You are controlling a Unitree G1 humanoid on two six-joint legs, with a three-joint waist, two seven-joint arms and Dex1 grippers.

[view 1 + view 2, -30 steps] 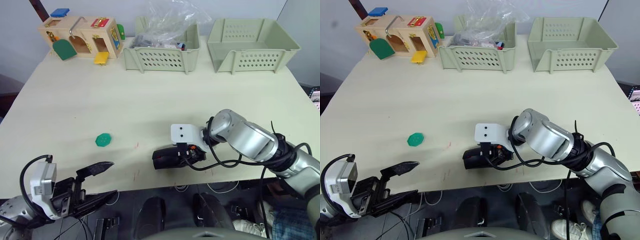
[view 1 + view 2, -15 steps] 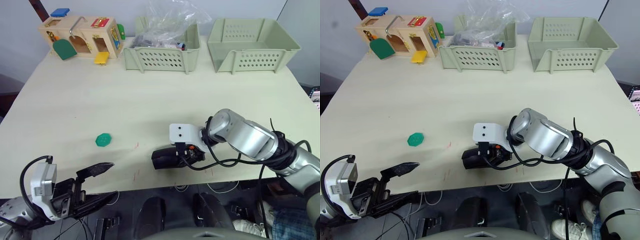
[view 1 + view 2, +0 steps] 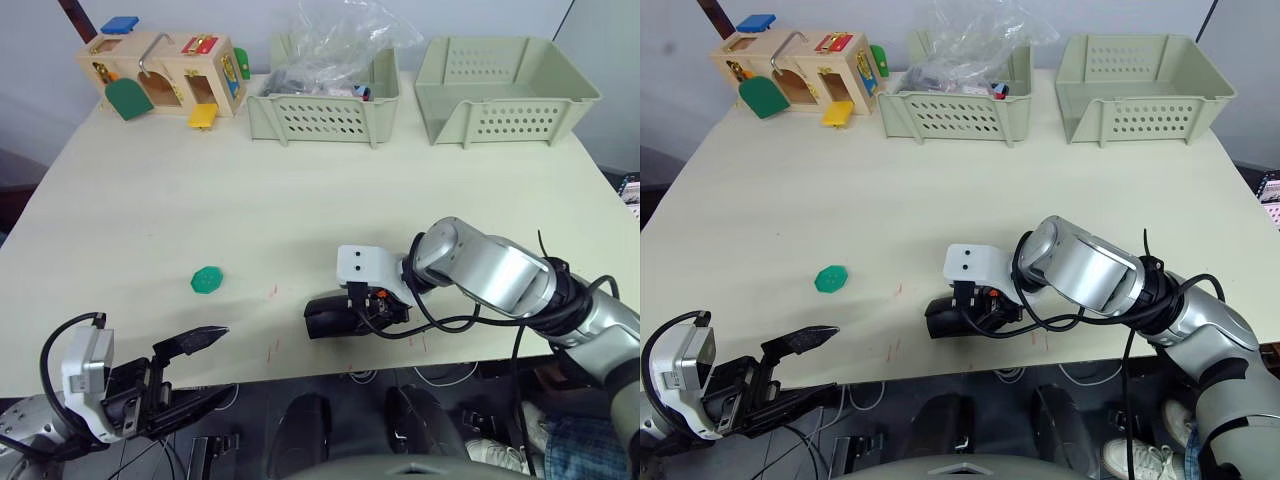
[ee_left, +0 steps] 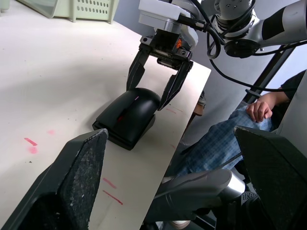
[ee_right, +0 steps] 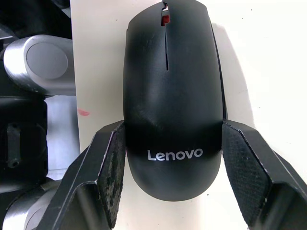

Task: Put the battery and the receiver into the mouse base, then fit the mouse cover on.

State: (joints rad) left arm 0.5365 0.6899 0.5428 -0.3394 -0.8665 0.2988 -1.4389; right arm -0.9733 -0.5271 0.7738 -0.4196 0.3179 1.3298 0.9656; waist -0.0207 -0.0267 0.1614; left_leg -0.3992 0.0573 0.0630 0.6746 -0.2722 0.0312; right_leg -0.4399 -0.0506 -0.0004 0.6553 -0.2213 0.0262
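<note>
Now, in the left eye view, the mouse (image 3: 337,318) is seen low and a little right of centre, near the front edge of the table (image 3: 200,200); the right gripper (image 3: 372,310) is set at its right end, so the mouse reaches leftward from the claw, its long axis running left to right across the frame; the left gripper (image 3: 195,365) hangs at lower left, off the table edge, spread and empty, well apart from the mouse, so the right arm is plainly the nearer.

From the left wrist view, the right claw's two fingers (image 4: 135,72) are seen straddling the mouse's rear, spread, one on each side; whether they press the shell or merely flank it cannot be told.

Through the right wrist view, the mouse lies straight ahead along the fingers, long axis in line with them, pads at either flank of the rear end; the cover (image 5: 170,110) appears seated on the base, smooth, glossy black, a white brand word at the rear, a red scroll wheel (image 5: 165,20) at the far end; the task is judged nearly done.
</note>
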